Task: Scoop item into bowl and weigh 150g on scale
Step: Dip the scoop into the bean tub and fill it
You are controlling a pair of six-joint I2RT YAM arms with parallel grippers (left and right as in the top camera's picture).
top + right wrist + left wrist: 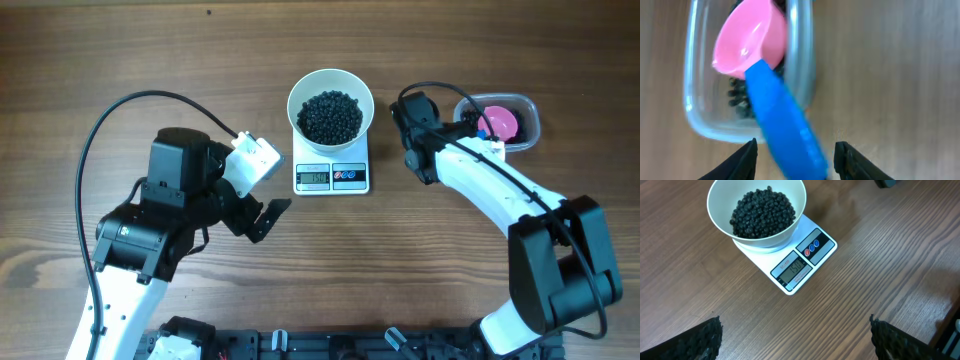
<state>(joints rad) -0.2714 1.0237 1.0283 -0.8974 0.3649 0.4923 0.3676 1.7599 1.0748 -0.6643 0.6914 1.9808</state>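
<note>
Beans (762,212) heaped in the bowl (720,217) on the scale (790,282), mid-desk; display (796,268) looks like 150, no brand legible; right claw (796,150) half-parted astride the scoop handle (785,120), which runs lengthwise into the tub (692,75); left claw (795,330) wide, empty, nearer the scale.

The only thing I can read from here is the display (796,268) on the front of the scale (805,260). Its dark digits look like 150 in the left wrist view, and the overhead view shows the same. The small print just above that display and any marks on the red and blue buttons (811,247) are too small for me to read.
</note>
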